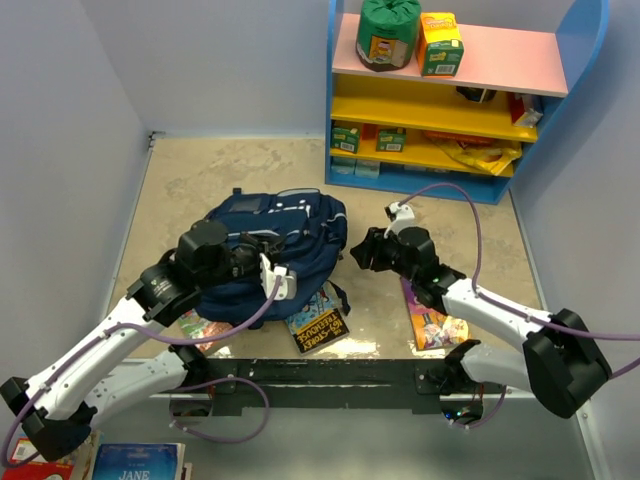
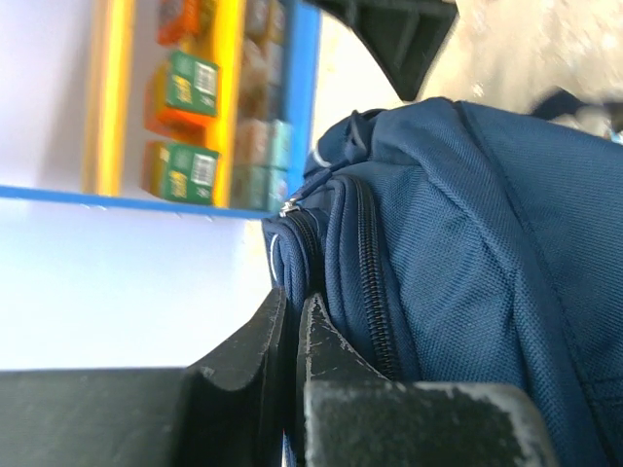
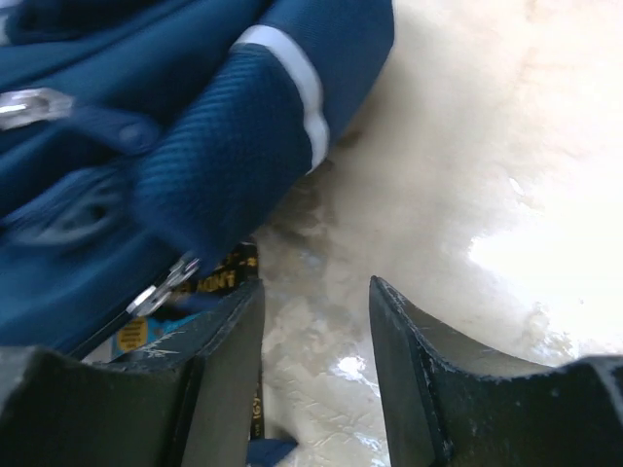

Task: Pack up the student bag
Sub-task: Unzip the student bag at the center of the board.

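Left gripper (image 2: 292, 336) clamped shut by the zipper (image 2: 370, 282) on the bag (image 2: 487, 253), right gripper (image 3: 316, 336) open, empty — any tug might just drag it.

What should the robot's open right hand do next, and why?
Probably nudge the right hand sideways to the zipper pull and pinch it. That hand is open over the table, the pull hangs just beside one finger, the student bag looks zipped, and the left hand seems clamped on its edge.

The student bag (image 2: 487, 253) is matt navy woven cloth, coarsely ribbed; its zipper pull (image 3: 24, 105) gleams like metal. Beside the bag, the beige tabletop (image 3: 458, 146) looks glossy and crinkled, like plastic sheeting.
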